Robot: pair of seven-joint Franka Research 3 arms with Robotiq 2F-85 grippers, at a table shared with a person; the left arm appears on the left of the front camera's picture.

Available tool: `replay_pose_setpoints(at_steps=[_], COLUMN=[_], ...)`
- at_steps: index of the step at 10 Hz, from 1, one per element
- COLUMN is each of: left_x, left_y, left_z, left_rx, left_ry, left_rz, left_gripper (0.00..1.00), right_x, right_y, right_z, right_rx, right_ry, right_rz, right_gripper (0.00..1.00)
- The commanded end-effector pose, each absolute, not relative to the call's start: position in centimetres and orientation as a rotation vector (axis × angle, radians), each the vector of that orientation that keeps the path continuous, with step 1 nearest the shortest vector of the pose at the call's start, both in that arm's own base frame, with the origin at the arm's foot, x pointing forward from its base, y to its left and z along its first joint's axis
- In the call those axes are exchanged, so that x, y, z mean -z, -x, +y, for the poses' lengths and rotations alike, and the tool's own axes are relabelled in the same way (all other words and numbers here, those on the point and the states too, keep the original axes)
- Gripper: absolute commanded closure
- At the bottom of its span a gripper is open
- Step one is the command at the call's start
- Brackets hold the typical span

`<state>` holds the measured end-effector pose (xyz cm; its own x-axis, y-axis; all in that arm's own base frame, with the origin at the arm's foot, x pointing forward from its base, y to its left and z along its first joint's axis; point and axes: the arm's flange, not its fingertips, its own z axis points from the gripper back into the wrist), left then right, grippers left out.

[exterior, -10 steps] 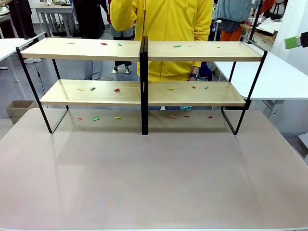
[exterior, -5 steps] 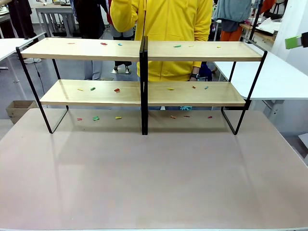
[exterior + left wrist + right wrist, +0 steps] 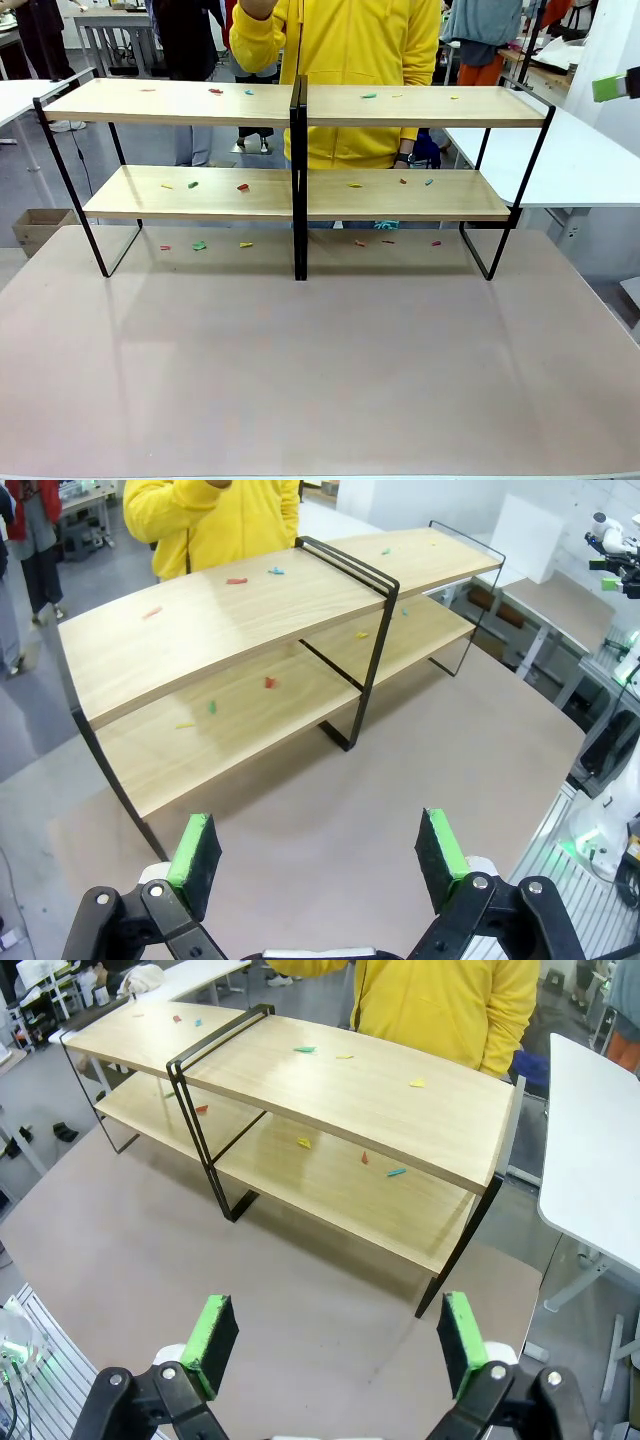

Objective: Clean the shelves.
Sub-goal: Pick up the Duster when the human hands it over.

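- In the front view, the shelves (image 3: 170,100) are seen at the far side of the table (image 3: 320,380), with a person in yellow (image 3: 350,40) behind. Coloured scraps (image 3: 243,187) are scattered on both boards. This view adds more scraps on the table beneath.
- In the left wrist view, the left gripper (image 3: 318,855) is held above the table, well apart from the rack. Its jaws are spread wide and nothing is held. The upper board is given from above.
- In the right wrist view, the right gripper (image 3: 338,1338) is likewise wide open and empty. The cleaning is judged not yet begun. A reach to a teal duster and a sweep of the boards are called for next.
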<state>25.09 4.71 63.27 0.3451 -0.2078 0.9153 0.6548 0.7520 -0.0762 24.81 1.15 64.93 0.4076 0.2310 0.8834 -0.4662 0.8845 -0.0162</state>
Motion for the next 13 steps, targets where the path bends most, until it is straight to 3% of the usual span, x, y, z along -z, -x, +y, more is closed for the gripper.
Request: replay_pose_setpoints(at_steps=[1, 6, 8, 9, 11, 12, 13], left_x=[-63.3, -63.3, -68.0, -68.6, -66.5, -65.9, -65.9], left_y=[-25.2, -25.1, -34.3, -39.1, -47.1, -47.7, -45.1], left_z=[4.6, 4.7, 4.6, 4.1, 0.6, -0.8, -1.0], left_rx=[0.599, 0.588, 0.543, 0.539, 0.428, 0.411, 0.525], left_ry=[0.492, 0.479, 0.977, 1.107, 1.186, 1.345, 1.314], left_rz=[-1.091, -1.083, -0.768, -0.636, -0.448, -0.397, -0.365], left_gripper=[0.0, 0.0, 0.0, 0.0, 0.0, 0.0, 0.0], right_x=[-65.0, -65.0, -65.0, -65.0, -65.0, -65.0, -65.0], right_y=[-24.7, -24.7, -24.7, -24.7, -24.7, -24.7, -24.7], right_z=[1.0, 1.0, 1.0, 1.0, 1.0, 1.0, 1.0], right_rx=[-0.447, -0.447, -0.447, -0.447, -0.447, -0.447, -0.447], right_ry=[-0.255, -0.255, -0.255, -0.255, -0.255, -0.255, -0.255], right_rz=[-1.066, -1.066, -1.066, -1.066, -1.066, -1.066, -1.066], right_gripper=[0.0, 0.0, 0.0, 0.0, 0.0, 0.0, 0.0])
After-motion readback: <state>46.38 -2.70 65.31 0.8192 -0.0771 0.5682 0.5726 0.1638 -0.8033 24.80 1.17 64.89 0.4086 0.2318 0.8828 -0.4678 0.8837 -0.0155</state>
